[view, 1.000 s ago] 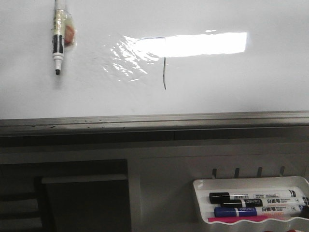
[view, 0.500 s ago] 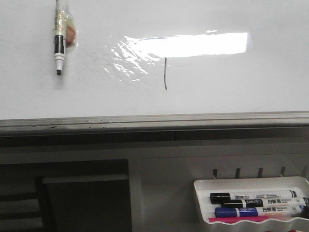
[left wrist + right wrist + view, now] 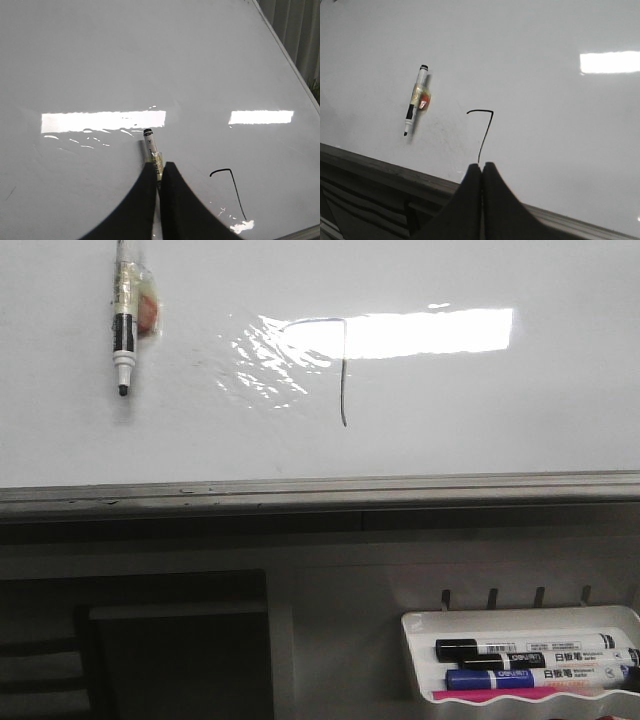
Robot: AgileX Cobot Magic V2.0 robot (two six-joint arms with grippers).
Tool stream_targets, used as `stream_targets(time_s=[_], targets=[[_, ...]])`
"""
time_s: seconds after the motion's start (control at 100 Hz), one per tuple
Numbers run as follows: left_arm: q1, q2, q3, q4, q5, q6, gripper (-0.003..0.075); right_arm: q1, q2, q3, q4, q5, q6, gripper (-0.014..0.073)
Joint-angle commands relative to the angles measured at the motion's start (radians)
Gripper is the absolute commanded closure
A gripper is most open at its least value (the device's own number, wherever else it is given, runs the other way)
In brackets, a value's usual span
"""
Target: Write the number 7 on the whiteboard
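Observation:
The whiteboard (image 3: 500, 410) fills the upper front view, with glare and a wrinkled film patch. The number 7 (image 3: 343, 390) is drawn on it in a thin dark line; it also shows in the left wrist view (image 3: 235, 187) and the right wrist view (image 3: 486, 130). A taped marker (image 3: 122, 330) hangs tip-down on the board at the upper left, with no arm around it (image 3: 415, 107). My left gripper (image 3: 159, 167) is shut and off the board; the marker (image 3: 149, 142) shows just beyond its tips. My right gripper (image 3: 481, 166) is shut and empty, below the 7's foot.
The board's grey metal bottom edge (image 3: 320, 485) runs across the front view. A small white tray (image 3: 520, 665) with several markers hangs at the lower right. A dark shelf opening (image 3: 170, 650) lies at the lower left.
The marker sits a few pixels further right in the front view. The 7's top stroke shows more clearly in the glare. Nothing else has changed.

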Motion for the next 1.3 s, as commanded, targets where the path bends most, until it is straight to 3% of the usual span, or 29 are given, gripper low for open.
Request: stream_targets(time_s=[0.0,1.12,1.22,1.29], targets=[[0.002,0.009,-0.023,-0.016,-0.018,-0.001,0.0741,-0.006,-0.006,0.011,0.049,-0.023,-0.014,0.0647],[0.002,0.009,-0.023,-0.061,-0.012,-0.001,0.0741,-0.006,-0.006,0.026,0.049,-0.026,-0.014,0.0647],[0.004,0.009,-0.023,0.135,-0.018,-0.042,0.0741,-0.006,-0.006,0.026,0.049,-0.026,-0.014,0.0647],[0.018,0.018,-0.023,0.381,-0.025,-0.262,0.0741,-0.006,-0.006,0.026,0.049,-0.026,-0.014,0.0647]])
